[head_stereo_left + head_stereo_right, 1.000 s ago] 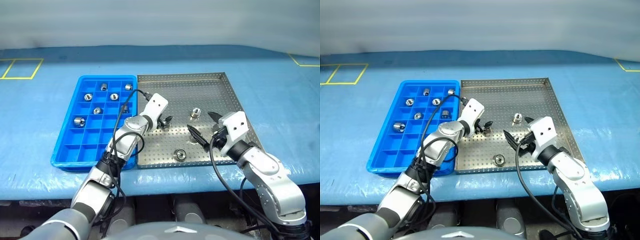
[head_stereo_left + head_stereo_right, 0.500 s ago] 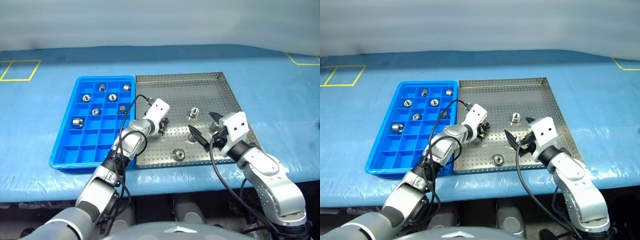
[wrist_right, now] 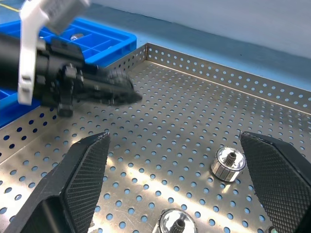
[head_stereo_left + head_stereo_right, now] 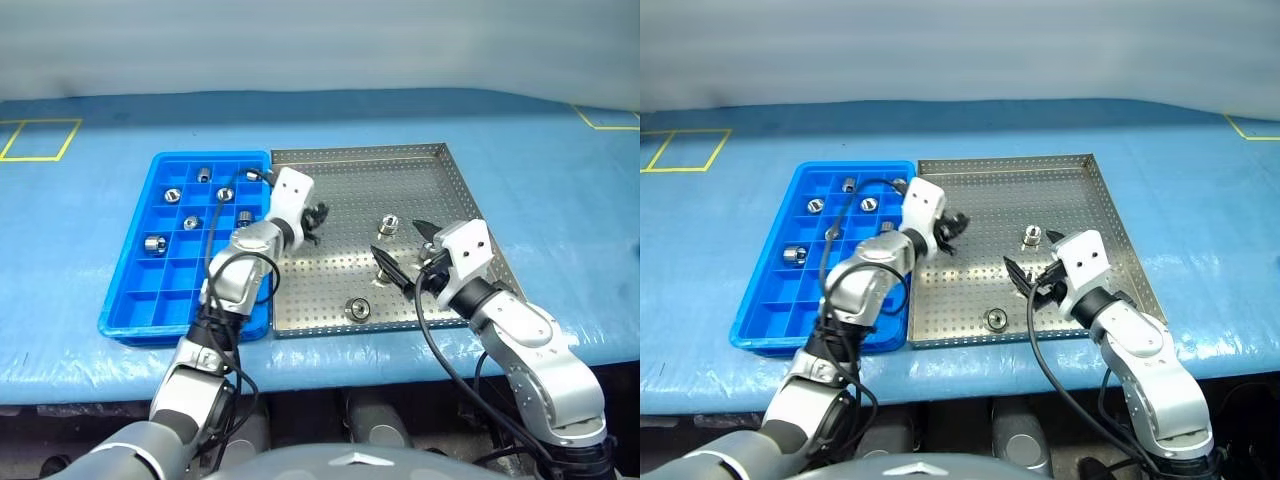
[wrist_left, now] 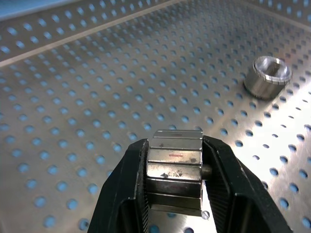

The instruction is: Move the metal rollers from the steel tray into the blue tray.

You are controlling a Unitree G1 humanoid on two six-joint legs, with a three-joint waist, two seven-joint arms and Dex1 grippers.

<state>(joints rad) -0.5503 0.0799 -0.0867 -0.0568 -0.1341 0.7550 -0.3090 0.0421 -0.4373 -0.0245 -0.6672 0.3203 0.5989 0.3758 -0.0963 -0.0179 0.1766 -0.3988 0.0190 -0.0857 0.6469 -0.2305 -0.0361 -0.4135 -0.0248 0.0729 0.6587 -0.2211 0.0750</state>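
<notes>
My left gripper [image 5: 176, 145] is shut on a metal roller [image 5: 175, 170], a ribbed silver cylinder held a little above the perforated floor of the steel tray [image 4: 400, 180]. In the head view this gripper [image 4: 318, 215] hangs over the steel tray's left part, close to the blue tray [image 4: 185, 270]. Several rollers [image 4: 192, 222] lie in the blue tray's far compartments. Loose rollers remain on the steel tray, one near the middle [image 4: 389, 224] and one near the front rim [image 4: 357, 308]. My right gripper [image 4: 405, 250] stands open and empty above the steel tray's right part, with two rollers [image 3: 230, 162] just ahead of it.
Both trays sit side by side on a blue table covering [image 4: 560, 180], with yellow tape marks at its far corners [image 4: 40, 135]. The steel tray has a low raised rim [image 4: 360, 152]. The blue tray's near compartments are empty.
The left gripper closed on a roller on the steel tray, then rose and moved left toward the blue tray. The right gripper stayed where it was.
</notes>
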